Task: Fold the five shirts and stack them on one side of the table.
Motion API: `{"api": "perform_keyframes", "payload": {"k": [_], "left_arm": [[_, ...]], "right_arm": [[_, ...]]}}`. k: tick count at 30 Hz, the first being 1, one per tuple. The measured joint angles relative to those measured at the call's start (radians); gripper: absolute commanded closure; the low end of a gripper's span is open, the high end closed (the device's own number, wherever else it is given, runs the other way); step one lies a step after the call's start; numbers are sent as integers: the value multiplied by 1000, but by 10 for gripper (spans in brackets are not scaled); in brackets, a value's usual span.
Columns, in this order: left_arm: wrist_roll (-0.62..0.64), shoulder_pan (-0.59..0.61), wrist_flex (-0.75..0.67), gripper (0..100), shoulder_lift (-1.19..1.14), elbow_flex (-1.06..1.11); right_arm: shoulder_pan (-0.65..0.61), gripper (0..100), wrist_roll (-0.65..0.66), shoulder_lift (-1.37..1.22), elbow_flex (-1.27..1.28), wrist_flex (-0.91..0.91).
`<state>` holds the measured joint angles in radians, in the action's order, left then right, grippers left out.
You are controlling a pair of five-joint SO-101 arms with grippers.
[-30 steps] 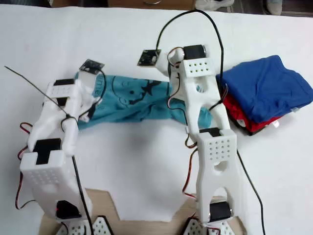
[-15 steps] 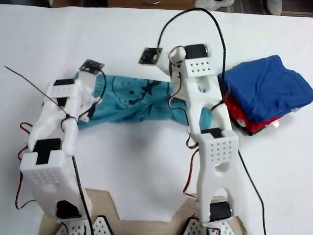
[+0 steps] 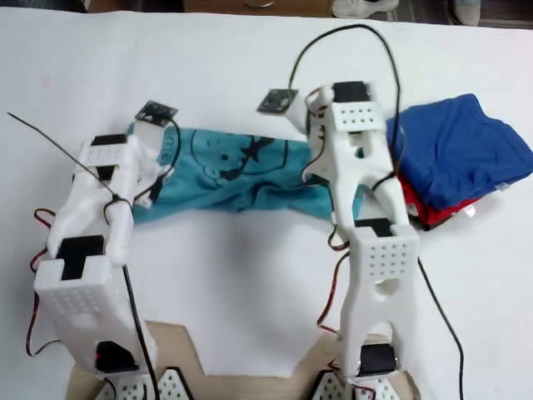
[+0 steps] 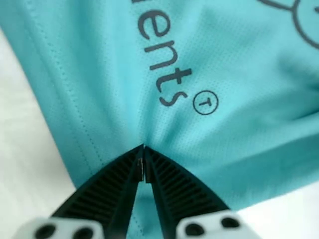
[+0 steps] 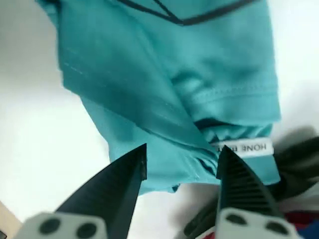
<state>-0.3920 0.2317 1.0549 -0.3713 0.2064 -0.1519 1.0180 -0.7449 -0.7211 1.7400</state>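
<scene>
**High view.** The teal shirt (image 3: 233,171) is seen stretched as a partly folded band across the middle of the white table (image 3: 250,275). One end lies under the left arm (image 3: 96,208), the other under the right arm (image 3: 366,208). A folded blue shirt (image 3: 462,146) is stacked on a red shirt (image 3: 414,198) at the table's right side, just beside the right arm.

**Left wrist view.** The left gripper (image 4: 143,160) is shown with its fingers pressed together, a pinch of teal fabric clamped between the tips. Puckers radiate from the grip, near dark printed lettering.

**Right wrist view.** The right gripper (image 5: 182,154) is shown spread wide with nothing held, above the shirt's folded end, where a hem and a white label (image 5: 246,148) are seen.
</scene>
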Motion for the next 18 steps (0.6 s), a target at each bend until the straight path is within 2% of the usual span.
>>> {"api": "perform_keyframes", "payload": {"k": [6, 10, 18], "left_arm": [[0, 0, 0, 977, 0, 0], [0, 0, 0, 977, 0, 0], [0, 0, 0, 977, 0, 0]], "right_arm": [[-25, 795, -121, 15, 5, 9], [-84, 931, -172, 80, 84, 9], [-117, 922, -213, 292, 318, 9]]}}
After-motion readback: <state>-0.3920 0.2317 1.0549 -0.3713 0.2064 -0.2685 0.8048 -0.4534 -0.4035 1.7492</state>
